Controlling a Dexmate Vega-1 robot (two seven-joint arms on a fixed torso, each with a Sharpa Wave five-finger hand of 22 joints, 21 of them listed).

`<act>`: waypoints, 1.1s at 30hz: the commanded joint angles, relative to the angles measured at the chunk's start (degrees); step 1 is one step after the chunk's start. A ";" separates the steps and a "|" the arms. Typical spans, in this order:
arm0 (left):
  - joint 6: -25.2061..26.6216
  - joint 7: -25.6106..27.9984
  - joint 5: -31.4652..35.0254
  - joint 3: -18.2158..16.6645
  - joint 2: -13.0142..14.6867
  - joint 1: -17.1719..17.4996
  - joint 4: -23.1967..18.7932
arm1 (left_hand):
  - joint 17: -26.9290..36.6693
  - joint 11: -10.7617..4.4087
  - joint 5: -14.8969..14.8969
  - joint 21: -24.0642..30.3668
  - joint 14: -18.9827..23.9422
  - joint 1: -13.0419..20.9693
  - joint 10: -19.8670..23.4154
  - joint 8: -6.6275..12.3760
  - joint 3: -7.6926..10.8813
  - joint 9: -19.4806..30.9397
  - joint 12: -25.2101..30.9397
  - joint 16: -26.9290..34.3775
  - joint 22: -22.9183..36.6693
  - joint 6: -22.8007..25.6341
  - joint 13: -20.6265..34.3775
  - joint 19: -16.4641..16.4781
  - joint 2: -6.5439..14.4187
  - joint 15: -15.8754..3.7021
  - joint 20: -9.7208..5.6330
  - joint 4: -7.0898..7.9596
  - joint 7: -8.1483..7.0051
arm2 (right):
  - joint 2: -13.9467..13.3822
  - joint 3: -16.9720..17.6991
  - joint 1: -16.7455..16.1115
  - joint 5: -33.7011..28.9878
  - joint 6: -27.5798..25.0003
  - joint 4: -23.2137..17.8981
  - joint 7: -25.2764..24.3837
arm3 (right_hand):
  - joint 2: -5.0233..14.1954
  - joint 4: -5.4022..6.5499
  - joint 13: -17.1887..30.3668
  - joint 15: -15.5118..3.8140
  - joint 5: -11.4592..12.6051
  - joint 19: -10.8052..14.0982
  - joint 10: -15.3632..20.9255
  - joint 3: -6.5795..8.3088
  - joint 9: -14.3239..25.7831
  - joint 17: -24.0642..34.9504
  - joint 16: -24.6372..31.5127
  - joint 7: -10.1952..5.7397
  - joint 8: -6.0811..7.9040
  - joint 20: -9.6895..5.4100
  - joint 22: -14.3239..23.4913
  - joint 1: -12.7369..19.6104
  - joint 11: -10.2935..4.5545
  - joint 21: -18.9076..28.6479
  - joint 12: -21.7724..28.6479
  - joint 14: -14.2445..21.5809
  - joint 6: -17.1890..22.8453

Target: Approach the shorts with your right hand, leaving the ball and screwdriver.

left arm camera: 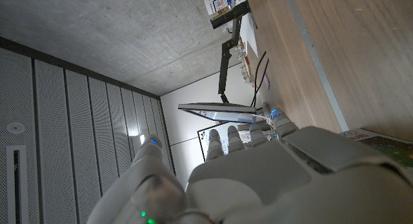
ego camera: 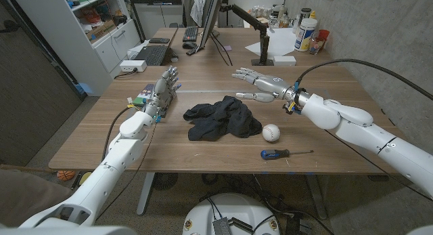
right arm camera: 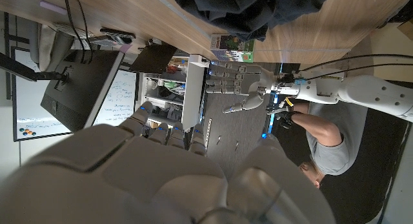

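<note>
Nearest the head camera: screwdriver lying flat near the table's front edge, ball just behind it and close beside the shorts. Shorts crumpled in a dark heap at mid-table, between the two arms.

Right hand raised beyond the heap's far right corner, fingers extended and apart, thumb spread below, holding nothing. Not yet touching the cloth, though close to it. Left hand up on its edge at the heap's other side, fingers straight and apart, also empty; seen across the table in the right wrist view, with a seated person partly visible under the table's edge beyond it.

Judged stage: approach under way, contact still to come.

To do it well:
- Bring the right hand down and toward the robot's left, onto the raised folds at the heap's near-right part.
- Keep the wrist and forearm high, since ball sits almost under the forearm's line; a low sweep likely to roll it.
- Keep fingers spread until over the cloth, for a broad gather.
- Stay behind the screwdriver; no need to cross the front strip at all.
- Leave the left hand parked.
</note>
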 commanded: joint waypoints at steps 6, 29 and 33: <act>-0.24 0.03 -0.03 -0.09 0.57 -0.08 0.25 | 0.18 0.09 0.12 0.28 -0.41 0.16 -0.03 0.32 0.06 0.23 0.27 0.41 0.10 0.30 0.09 -0.31 0.64 0.02 0.32 -0.28 -0.29 | 1.24 -2.58 3.37 -3.48 1.62 0.91 3.40 | 0.21 -0.31 0.12 -0.70 -0.13 -0.40 -0.50 0.33 0.24 0.17 0.04 0.00 -0.06 0.10 0.18 0.93 0.05 -0.31 0.07 -3.24 -0.37; -0.85 0.23 -0.25 -0.30 0.22 0.46 0.39 | 0.18 0.32 0.12 0.31 -0.57 0.14 -0.01 0.33 0.04 0.23 0.29 0.41 0.10 0.37 0.08 -0.39 0.69 0.08 0.32 -0.41 -0.14 | 3.47 -5.16 6.69 -3.98 4.64 3.57 6.09 | 0.31 -0.78 0.12 -0.73 -0.33 -0.26 -0.53 0.45 0.25 0.15 0.24 -0.01 -0.11 0.32 0.17 1.46 0.21 -0.19 0.16 -3.00 -0.51; -0.99 0.38 -0.23 -0.27 0.06 0.50 0.53 | 0.18 0.31 0.12 0.32 -0.58 0.13 -0.02 0.33 0.03 0.23 0.29 0.42 0.10 0.38 0.08 -0.39 0.69 0.04 0.32 -0.44 -0.15 | 3.83 -5.42 7.16 -4.08 4.92 4.06 6.35 | 0.33 -0.83 0.12 -0.77 -0.35 -0.26 -0.54 0.47 0.26 0.14 0.25 0.06 -0.12 0.32 0.17 1.52 0.24 -0.18 0.17 -2.99 -0.54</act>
